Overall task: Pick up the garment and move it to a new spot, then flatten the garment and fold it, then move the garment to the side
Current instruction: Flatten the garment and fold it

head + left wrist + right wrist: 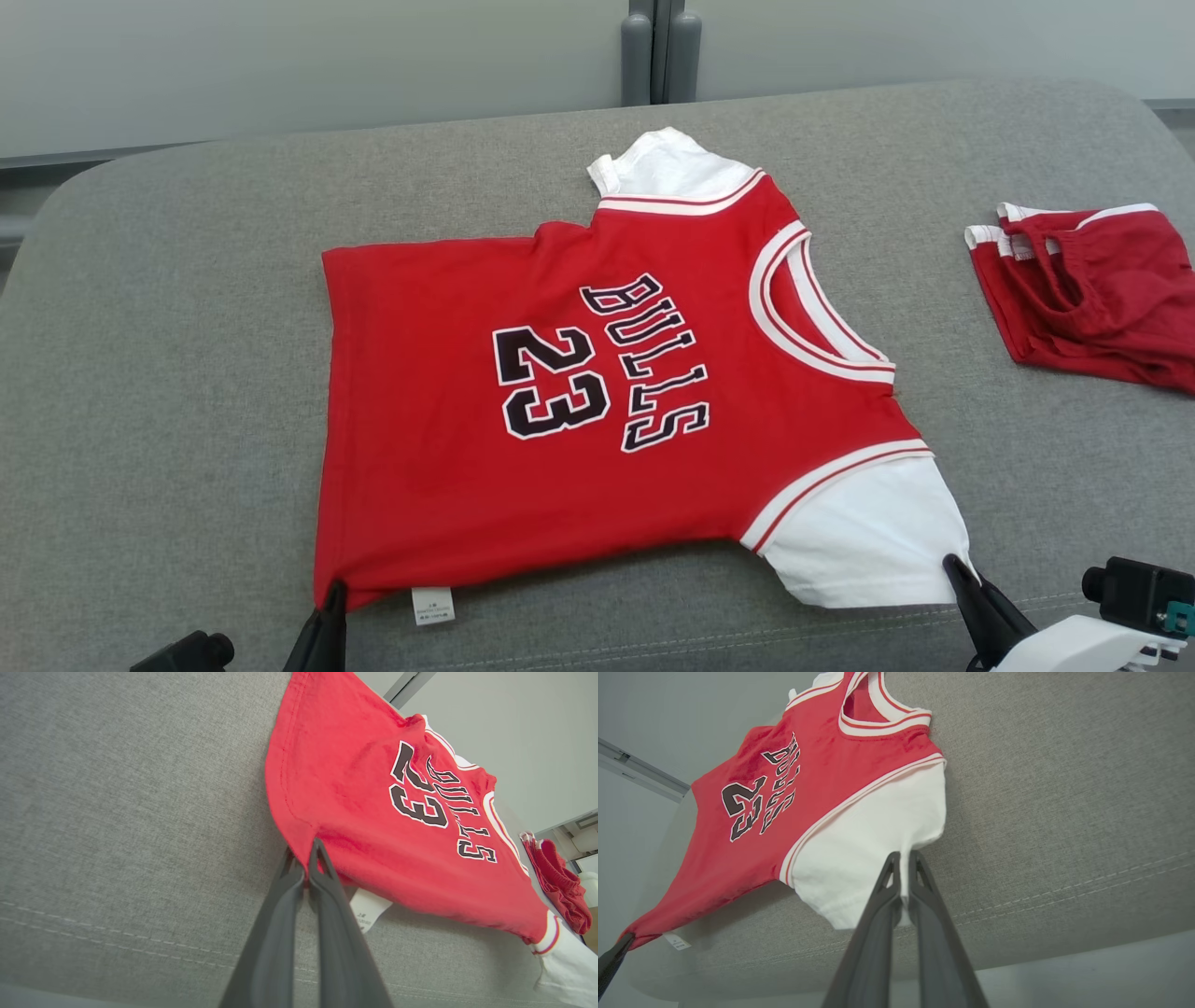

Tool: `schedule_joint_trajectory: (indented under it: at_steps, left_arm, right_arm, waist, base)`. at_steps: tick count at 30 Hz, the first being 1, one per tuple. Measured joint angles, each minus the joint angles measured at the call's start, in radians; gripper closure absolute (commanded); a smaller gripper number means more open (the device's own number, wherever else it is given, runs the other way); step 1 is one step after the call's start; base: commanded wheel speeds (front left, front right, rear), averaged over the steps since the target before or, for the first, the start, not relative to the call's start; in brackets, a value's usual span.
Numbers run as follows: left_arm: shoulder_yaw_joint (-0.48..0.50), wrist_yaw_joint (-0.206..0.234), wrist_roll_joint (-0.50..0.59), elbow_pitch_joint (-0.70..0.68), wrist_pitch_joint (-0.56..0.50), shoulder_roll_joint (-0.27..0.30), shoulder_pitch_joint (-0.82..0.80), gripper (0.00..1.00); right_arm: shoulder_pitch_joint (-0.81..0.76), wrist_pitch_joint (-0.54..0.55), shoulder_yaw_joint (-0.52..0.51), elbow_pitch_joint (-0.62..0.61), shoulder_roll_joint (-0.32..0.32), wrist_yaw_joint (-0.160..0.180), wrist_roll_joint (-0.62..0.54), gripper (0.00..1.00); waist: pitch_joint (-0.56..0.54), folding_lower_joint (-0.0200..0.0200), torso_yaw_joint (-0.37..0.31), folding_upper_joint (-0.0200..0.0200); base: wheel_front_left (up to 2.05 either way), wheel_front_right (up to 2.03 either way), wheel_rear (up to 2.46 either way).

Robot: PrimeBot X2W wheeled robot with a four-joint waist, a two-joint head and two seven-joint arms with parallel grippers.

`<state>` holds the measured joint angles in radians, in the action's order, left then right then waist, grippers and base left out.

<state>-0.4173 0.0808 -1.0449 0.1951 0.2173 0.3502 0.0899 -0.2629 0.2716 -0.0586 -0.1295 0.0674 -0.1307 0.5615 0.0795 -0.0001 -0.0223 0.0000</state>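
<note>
The garment (pixel 597 392) is a red jersey with white sleeves and black "BULLS 23" lettering, spread face up on the grey cushion (pixel 187 373). My left gripper (pixel 333 590) is shut on its near hem corner, seen up close in the left wrist view where the left gripper (pixel 303 851) pinches the red fabric (pixel 373 812). My right gripper (pixel 954 564) is shut on the edge of the near white sleeve; in the right wrist view the right gripper (pixel 903 858) pinches that white sleeve (pixel 873 835). A white care label (pixel 432 605) hangs from the near side seam.
A folded red pair of shorts (pixel 1092 294) with white trim lies at the cushion's right end. The cushion's stitched front edge (pixel 653 644) runs just below the jersey. A pale wall (pixel 308 65) stands behind the cushion.
</note>
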Motion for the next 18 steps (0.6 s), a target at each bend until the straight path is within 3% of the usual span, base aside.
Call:
schedule_joint_trajectory:
  at_steps: [18]
  left_arm:
    - [-0.011,0.007,-0.046,0.019,-0.086,-0.013,-0.019,1.00]
  right_arm:
    - [0.103,-0.018,0.004,0.105,-0.006,0.000,-0.011,1.00]
  waist:
    - [-0.005,0.0000,0.030,0.0000]
  base:
    - [0.00,0.00,0.00]
